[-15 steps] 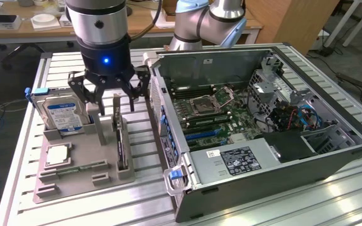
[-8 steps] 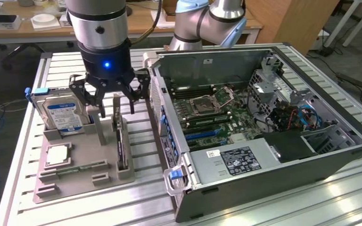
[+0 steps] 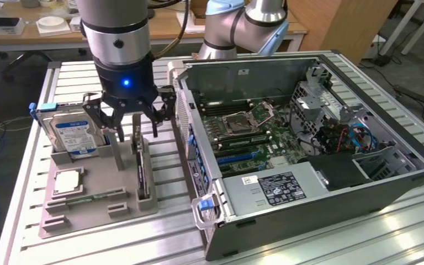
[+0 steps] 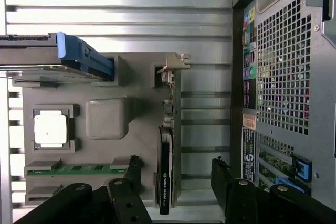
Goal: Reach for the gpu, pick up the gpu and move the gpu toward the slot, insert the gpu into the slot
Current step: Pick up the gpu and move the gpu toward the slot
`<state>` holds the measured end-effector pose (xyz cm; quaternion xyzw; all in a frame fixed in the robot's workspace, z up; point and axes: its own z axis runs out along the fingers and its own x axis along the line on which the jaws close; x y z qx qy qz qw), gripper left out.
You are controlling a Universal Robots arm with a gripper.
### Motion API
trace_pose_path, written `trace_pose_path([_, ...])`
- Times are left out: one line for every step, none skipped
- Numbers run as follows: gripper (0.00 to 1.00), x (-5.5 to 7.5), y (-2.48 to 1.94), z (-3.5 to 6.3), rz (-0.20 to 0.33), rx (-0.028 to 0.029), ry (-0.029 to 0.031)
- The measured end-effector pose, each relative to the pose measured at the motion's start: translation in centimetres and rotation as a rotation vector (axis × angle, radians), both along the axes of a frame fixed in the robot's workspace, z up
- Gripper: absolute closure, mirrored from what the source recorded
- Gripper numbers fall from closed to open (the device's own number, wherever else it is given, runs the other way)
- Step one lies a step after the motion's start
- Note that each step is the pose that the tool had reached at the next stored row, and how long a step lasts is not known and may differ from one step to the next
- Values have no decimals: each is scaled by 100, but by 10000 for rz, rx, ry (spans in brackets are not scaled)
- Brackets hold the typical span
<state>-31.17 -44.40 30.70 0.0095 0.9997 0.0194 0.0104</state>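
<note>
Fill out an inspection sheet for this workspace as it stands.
Surface: slatted metal table, bearing a grey holder and an open computer case.
Job's things: gpu stands on edge in the holder, not lifted; motherboard exposed in the case.
Clutter: hard drive, processor chip and memory stick in the holder.
Grippers: gripper open, one finger on each side of the gpu.
Cables: blue and red wires inside the case.
Surroundings: desk and second robot arm behind.
</note>
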Motion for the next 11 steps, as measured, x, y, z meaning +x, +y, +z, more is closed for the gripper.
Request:
trace_pose_path([35,-1,0,-13,3,0,1])
trace_pose_path([35,-1,-1,-25,4,0,2])
trace_pose_path([35,-2,-1,-37,5,-1,3])
trace_pose_path([35,-2,-2,-52,6,0,2])
trace_pose_path([35,-3,-2,-65,6,0,2])
trace_pose_path([35,-3,-4,-77,7,1,2])
trace_pose_path([35,-4,-6,-87,9,-1,3])
trace_pose_path([35,-4,-9,-98,11,0,3])
trace_pose_path([35,-4,-12,-108,12,0,3])
trace_pose_path([35,-4,-14,-118,12,-1,4])
trace_pose_path([35,-5,-16,-130,13,0,3])
